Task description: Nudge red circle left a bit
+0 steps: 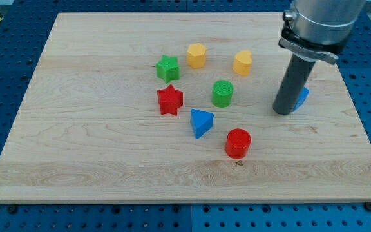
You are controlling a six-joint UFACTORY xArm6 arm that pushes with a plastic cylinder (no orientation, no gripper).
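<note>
Wooden board [76, 161] with eight small blocks, seen at one moment of the task. The red circle [238, 143], a short cylinder, stands in the lower middle of the board, just to the lower right of the blue triangle [201, 122]. My tip [284, 112] rests on the board well to the upper right of the red circle, apart from it and right against a blue block [303, 96] (shape hidden behind the rod). The rod is a plain pusher with nothing to open or shut, and here it presses on no task block. Judged from this layout, the nudge has not begun: the tip must first come round to the circle's right side, then push toward the view's left. Bare board lies to the circle's right and below it, giving free approach; directly left is open wood, though the blue triangle sits close above that path, so the push should stay short. The red star [170, 100], green cylinder [223, 93], green star [167, 67], yellow hexagon [196, 55] and yellow heart [242, 62] lie farther up, clear of the route.
</note>
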